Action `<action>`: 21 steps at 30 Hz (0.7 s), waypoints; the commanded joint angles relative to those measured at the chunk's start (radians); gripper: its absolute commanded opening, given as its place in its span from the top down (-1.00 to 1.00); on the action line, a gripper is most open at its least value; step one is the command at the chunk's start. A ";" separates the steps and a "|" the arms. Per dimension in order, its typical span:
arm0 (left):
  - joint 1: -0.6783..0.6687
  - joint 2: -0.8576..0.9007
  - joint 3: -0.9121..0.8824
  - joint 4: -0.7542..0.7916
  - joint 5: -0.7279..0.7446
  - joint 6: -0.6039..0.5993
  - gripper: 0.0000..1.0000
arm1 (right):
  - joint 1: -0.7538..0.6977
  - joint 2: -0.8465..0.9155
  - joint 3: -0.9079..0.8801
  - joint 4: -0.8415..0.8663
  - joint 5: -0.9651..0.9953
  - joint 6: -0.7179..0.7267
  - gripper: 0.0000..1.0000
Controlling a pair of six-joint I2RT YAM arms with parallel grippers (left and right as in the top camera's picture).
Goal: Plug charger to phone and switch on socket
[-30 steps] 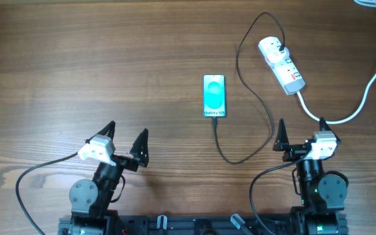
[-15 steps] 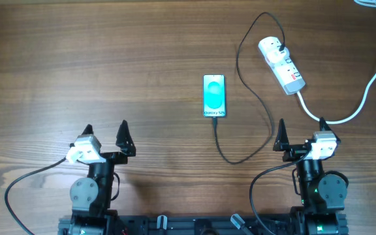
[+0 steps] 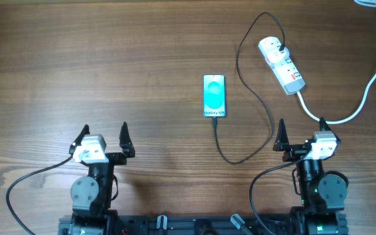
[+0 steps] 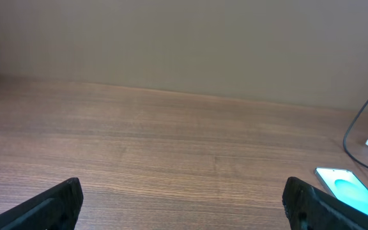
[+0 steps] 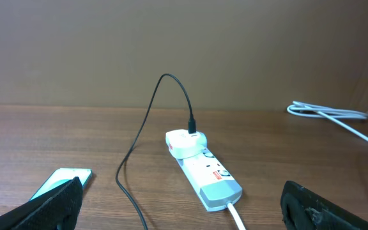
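Overhead view first: both my grippers are parked at the near edge, left gripper (image 3: 104,128) and right gripper (image 3: 301,128), jaws spread wide and holding nothing. The phone (image 3: 214,95) lies screen-up, its text end facing me. The charger (image 3: 239,59) loops from the socket (image 3: 281,64) at far right round to that very edge — tip touching or seated, I cannot tell. The red switches are too small to read, so I judge a closer check comes next.
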 commanded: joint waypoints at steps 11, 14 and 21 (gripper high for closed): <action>0.006 -0.011 -0.008 -0.004 0.035 0.057 -1.00 | -0.005 -0.011 -0.002 0.005 -0.004 -0.003 -0.99; 0.006 -0.011 -0.008 -0.004 0.035 0.057 -1.00 | -0.005 -0.011 -0.002 0.005 -0.004 -0.003 -0.99; 0.006 -0.011 -0.008 -0.005 0.040 0.092 -1.00 | -0.005 -0.011 -0.002 0.005 -0.004 -0.003 -0.99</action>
